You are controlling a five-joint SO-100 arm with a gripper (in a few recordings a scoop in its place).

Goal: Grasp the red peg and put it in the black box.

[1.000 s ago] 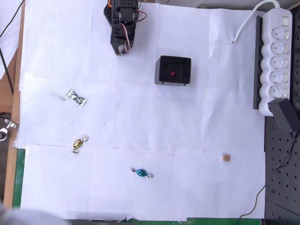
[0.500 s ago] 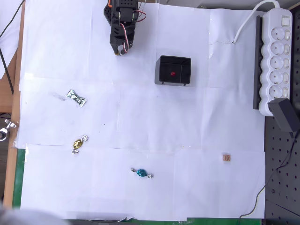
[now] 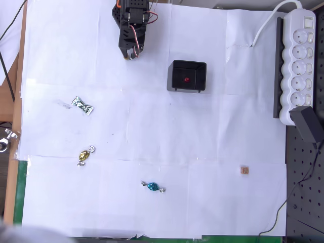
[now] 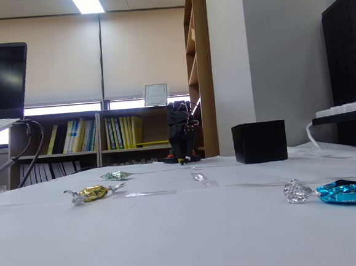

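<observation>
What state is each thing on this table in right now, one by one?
red peg: lying inside the black box.
black box: upright, open on top.
claw: folded back by the arm's base, holding nothing; open or shut cannot be told.
blue candy: wrapped, lying flat.
gold candy: wrapped, lying flat.

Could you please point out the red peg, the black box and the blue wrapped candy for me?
red peg [image 3: 187, 79], overhead view, on the middle of the red dot inside the box.
black box [image 3: 175, 65], overhead view, on its top-left rim.
blue wrapped candy [image 3: 153, 187], overhead view, on its blue middle.
</observation>
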